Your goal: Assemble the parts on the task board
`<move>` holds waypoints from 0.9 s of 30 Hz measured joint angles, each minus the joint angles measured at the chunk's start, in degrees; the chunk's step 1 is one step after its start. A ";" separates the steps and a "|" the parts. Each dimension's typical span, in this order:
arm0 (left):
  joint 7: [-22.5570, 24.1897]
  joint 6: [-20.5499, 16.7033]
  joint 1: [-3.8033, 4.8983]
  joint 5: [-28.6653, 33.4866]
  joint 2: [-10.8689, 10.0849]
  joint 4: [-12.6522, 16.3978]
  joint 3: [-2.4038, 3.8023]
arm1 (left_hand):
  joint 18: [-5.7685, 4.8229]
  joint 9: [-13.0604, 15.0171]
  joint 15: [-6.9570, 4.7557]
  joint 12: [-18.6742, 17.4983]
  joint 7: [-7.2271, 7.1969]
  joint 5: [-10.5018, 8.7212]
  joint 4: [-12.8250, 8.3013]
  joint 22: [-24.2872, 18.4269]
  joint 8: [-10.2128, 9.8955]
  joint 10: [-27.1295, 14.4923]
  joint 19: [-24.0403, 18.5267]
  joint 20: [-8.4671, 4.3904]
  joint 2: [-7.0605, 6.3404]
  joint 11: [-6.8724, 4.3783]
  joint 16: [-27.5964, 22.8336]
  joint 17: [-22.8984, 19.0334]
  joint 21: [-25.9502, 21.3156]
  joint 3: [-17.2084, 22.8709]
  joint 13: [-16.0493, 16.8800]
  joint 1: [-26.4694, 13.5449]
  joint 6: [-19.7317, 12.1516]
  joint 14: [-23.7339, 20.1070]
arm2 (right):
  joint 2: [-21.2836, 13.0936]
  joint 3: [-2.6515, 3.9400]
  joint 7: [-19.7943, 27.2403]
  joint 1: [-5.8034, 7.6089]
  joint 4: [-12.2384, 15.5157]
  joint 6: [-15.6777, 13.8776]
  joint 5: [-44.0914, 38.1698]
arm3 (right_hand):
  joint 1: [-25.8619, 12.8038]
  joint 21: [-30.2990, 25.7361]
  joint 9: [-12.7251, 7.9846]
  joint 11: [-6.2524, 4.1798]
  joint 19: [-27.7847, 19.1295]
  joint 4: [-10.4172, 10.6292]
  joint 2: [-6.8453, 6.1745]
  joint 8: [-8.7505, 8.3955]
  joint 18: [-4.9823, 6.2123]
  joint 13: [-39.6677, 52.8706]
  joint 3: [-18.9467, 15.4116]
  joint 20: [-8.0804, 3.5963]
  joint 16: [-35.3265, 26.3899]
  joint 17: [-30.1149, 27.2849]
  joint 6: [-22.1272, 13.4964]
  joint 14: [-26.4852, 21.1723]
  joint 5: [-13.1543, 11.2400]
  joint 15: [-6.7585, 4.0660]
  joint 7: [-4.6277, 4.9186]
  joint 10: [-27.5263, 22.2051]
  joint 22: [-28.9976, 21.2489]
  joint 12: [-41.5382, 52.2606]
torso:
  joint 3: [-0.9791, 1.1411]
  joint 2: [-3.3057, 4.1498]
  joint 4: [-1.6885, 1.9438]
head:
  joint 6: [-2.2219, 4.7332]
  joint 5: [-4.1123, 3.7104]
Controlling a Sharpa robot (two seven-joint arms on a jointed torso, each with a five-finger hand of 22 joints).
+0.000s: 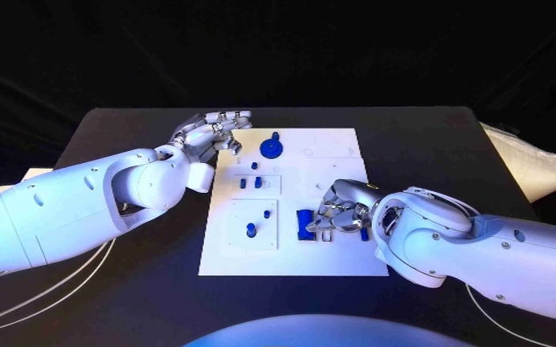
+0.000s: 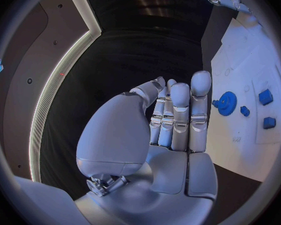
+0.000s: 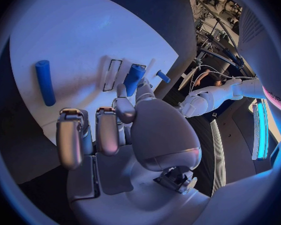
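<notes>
The right hand (image 1: 337,212) is empty beside a blue cylinder in its slot on the task board (image 1: 319,259), while the left hand (image 1: 212,133) waits beside it, fingers straight, holding nothing.

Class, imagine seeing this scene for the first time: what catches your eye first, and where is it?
The white task board glows mid-table against the black. At its far end lies a round blue gear, beside the open left hand. Near the board's right edge, the right hand is empty beside a blue cylinder.
</notes>
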 measured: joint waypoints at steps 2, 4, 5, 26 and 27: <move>-0.01 0.02 0.00 0.00 0.00 0.00 0.00 | 0.00 0.00 0.00 0.00 0.00 0.00 0.00 -0.03 0.00 0.00 -0.03 -0.03 0.00 0.00 0.00 -0.02 0.00 0.00 0.00 0.00 0.00 0.00 | 0.12 0.00 0.00 0.00 -0.08 0.07 -0.47 | 1.20 0.00 0.13 0.02 0.00 -0.94 0.14 0.23 0.00 0.33 0.59 0.00 0.00 0.07 0.00 -0.19 -0.28 -0.19 0.00 0.22 0.00 0.22 | -0.02 0.00 0.01 | -0.03 0.00; -0.02 0.04 0.00 0.00 0.01 0.00 0.00 | 0.00 0.00 0.00 0.00 0.00 0.00 0.00 -0.03 0.00 0.00 -0.03 -0.03 0.00 0.00 0.00 -0.02 0.00 0.00 0.00 0.00 0.00 0.00 | 0.10 0.00 0.00 -0.01 -0.10 0.07 -0.84 | 1.53 0.00 0.20 0.02 0.00 -1.25 0.32 0.23 0.00 0.47 0.90 0.00 0.00 0.07 0.00 -0.19 -0.22 -0.19 0.00 0.40 0.00 0.25 | -0.02 0.01 0.02 | -0.04 0.00; -0.02 0.05 0.00 0.00 0.01 0.00 0.00 | 0.00 0.00 0.00 0.00 0.00 0.00 0.00 -0.03 0.00 0.00 -0.03 -0.03 0.00 0.00 0.00 -0.02 0.00 0.00 0.00 0.00 0.00 0.00 | 0.04 0.00 0.00 -0.01 -0.10 0.07 -1.01 | 1.68 0.00 0.24 0.02 0.00 -1.25 0.45 0.23 0.00 0.57 0.90 0.00 0.00 0.13 0.00 -0.19 0.15 -0.19 0.00 0.40 -0.01 0.25 | -0.02 0.01 0.02 | -0.04 0.00; -0.07 0.14 -0.01 -0.01 -0.05 -0.08 -0.02 | 0.00 0.01 0.01 0.00 0.00 0.00 0.00 -0.02 0.00 0.01 -0.03 -0.03 0.00 0.00 0.00 -0.01 0.00 0.00 -0.02 0.00 0.00 0.00 | -12.61 0.05 2.05 1.95 4.81 -1.82 0.35 | 2.29 -0.67 -0.13 0.85 -0.31 -1.24 1.75 -1.90 0.00 -4.20 1.06 -0.10 -0.32 -0.51 -2.09 -0.19 8.75 -0.18 0.45 -2.29 -0.02 -6.60 | -0.03 -0.14 -0.31 | 0.63 -0.96; -0.07 0.14 -0.01 -0.02 -0.02 -0.07 -0.02 | 0.00 0.01 0.01 0.00 -0.01 0.00 0.00 -0.02 0.00 0.01 -0.03 -0.03 0.00 -0.01 0.00 -0.01 0.00 0.00 -0.02 0.00 0.00 0.00 | -13.38 0.04 2.18 2.04 4.84 -1.63 0.39 | 2.28 -0.68 -0.14 0.94 -0.31 -1.24 1.74 -2.11 0.00 -4.40 1.06 -0.10 -0.32 -0.51 -2.09 -0.19 8.75 -0.18 0.45 -2.38 -0.02 -6.90 | -0.04 -0.14 -0.34 | 0.65 -0.99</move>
